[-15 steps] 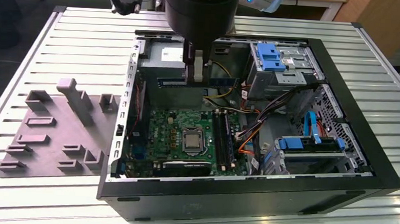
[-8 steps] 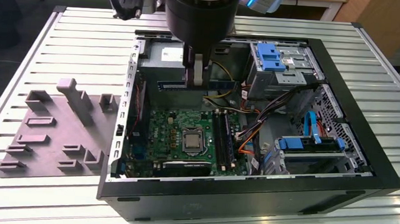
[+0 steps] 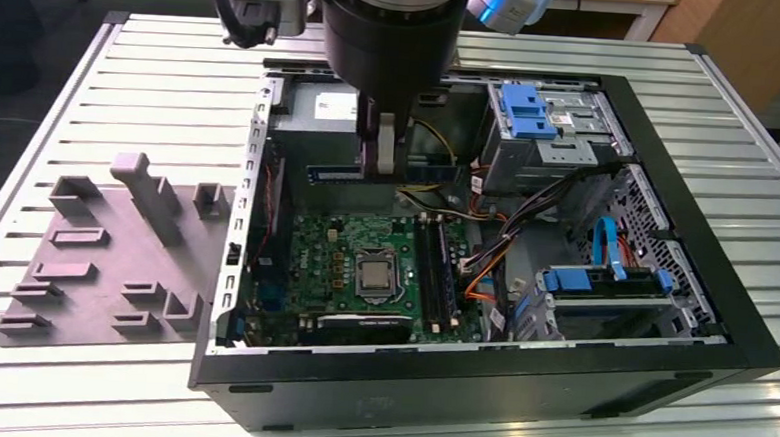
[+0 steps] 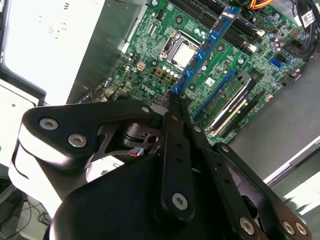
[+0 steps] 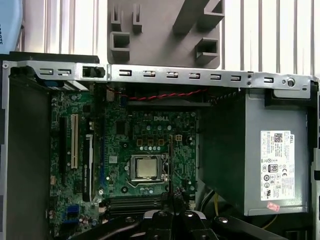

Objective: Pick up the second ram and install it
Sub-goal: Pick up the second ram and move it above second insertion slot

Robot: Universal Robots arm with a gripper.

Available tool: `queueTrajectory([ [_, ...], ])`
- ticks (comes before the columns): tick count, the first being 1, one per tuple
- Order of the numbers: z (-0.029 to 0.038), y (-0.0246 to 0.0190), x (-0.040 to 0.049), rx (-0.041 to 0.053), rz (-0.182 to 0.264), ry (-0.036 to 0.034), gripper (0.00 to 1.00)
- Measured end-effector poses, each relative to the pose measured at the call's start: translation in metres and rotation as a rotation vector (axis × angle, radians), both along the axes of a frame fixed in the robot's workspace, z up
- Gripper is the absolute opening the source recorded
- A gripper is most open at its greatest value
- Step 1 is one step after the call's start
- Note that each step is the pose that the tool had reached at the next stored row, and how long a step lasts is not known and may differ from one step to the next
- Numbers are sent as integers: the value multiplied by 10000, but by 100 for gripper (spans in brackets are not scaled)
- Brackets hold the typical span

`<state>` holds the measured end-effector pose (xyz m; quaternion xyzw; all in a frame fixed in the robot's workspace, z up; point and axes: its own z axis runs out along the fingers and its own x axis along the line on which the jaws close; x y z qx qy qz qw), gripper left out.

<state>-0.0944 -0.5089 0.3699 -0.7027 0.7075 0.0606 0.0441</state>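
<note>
Hanging down from the upper centre of the exterior view, the arm reaches into the open computer case [image 3: 488, 389], which rests on a slatted metal table [image 3: 73, 392].

Tool: the gripper [image 3: 378, 168] is clenched on the second ram [image 4: 207, 42], a blue stick carrying dark chips. The fingers pinch its flat faces (the part behind them is hidden).

Position: the stick is held in the air above the green motherboard [image 3: 341, 251] and touches nothing but the fingers. In the exterior view it sits in the upper middle of the case opening, just in front of the grey power supply [image 5: 252, 150] and above the processor socket [image 3: 378, 276]. It is not seated in any of the memory slots [image 3: 437, 276].

Slots: in the second wrist view, a green card [image 4: 227, 100] stands in an expansion slot.

Surroundings: a grey plastic tray [image 3: 107, 264] with raised blocks lies on the table at the exterior view's left, just beside the case wall.
</note>
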Motion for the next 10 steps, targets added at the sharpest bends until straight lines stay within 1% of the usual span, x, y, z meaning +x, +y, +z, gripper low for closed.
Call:
queueTrajectory([
  [10,-73,0,2,-223,-33,10,12],
])
